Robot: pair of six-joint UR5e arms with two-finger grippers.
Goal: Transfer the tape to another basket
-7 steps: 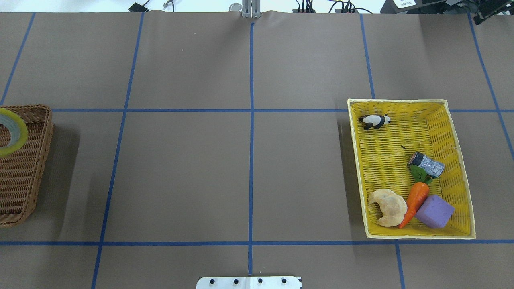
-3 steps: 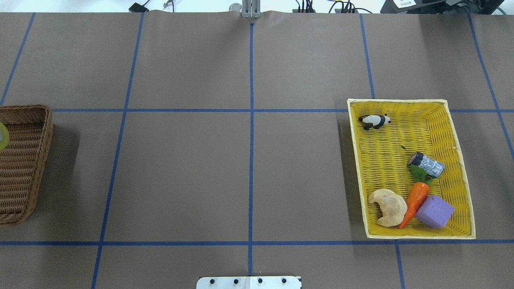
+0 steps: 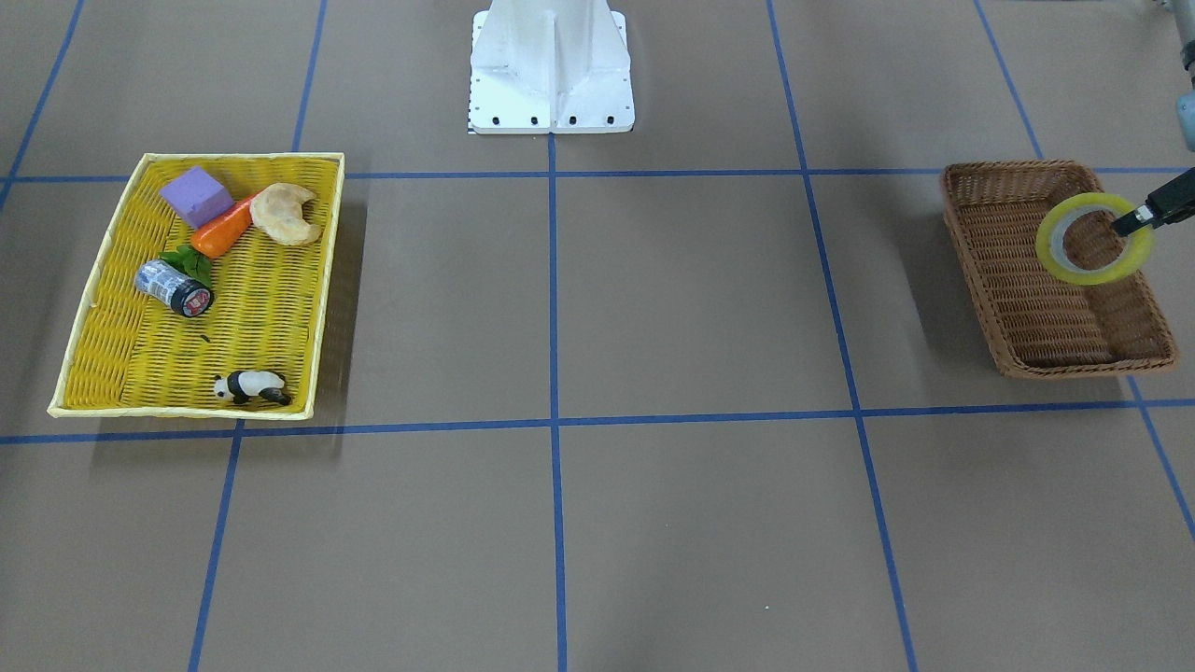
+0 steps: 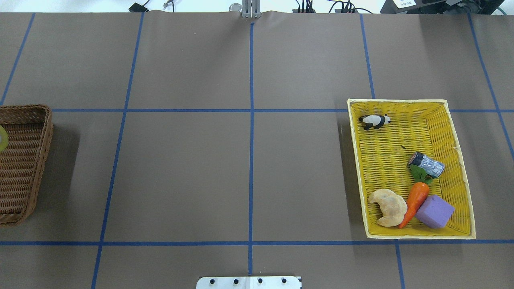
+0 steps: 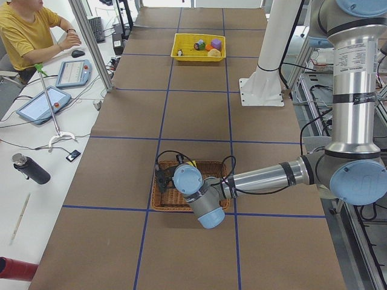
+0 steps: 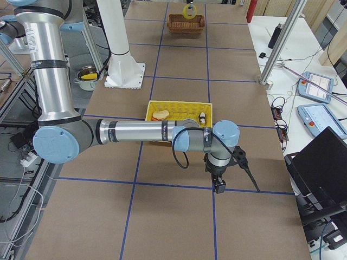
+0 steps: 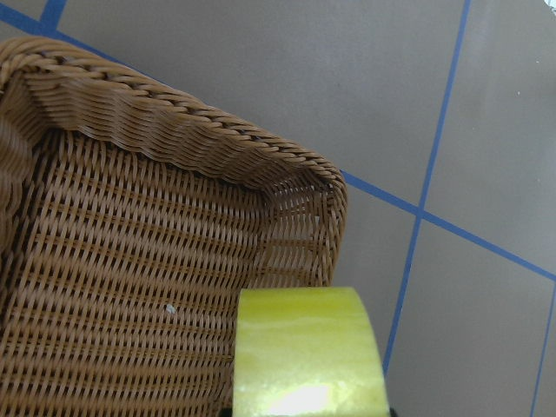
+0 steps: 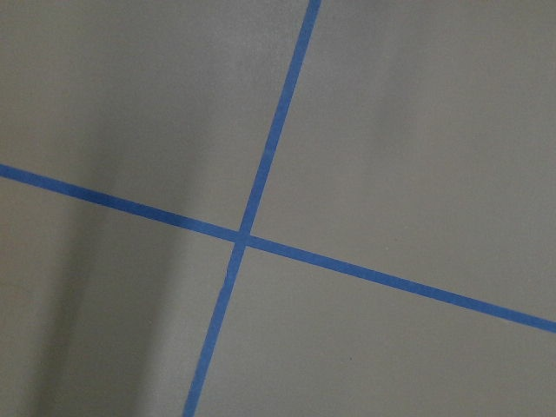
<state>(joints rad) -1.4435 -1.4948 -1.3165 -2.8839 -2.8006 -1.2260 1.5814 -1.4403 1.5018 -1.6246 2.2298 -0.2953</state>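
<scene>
The tape [image 3: 1090,239], a translucent yellow ring with a white core, hangs upright over the brown wicker basket [image 3: 974,245] at the table's left end. My left gripper [image 3: 1127,224] is shut on the tape's rim and holds it above the basket floor. In the left wrist view the tape [image 7: 309,354] sits at the bottom edge, over the basket's corner [image 7: 130,261]. In the overhead view only a sliver of tape [image 4: 2,138] shows over the basket [image 4: 24,160]. My right gripper [image 6: 219,187] shows only in the exterior right view, low over bare table; I cannot tell its state.
A shallow yellow woven tray [image 4: 457,132] on the right holds a small dark can [image 4: 426,164], a carrot [image 4: 415,200], a croissant [image 4: 388,206], a purple block [image 4: 435,211] and a toy panda [image 4: 374,121]. The robot base [image 3: 551,65] stands at mid-table.
The tape has moved left in the overhead view, from largely visible over the basket to only a sliver at the frame's edge. The tray's contents have not moved.
</scene>
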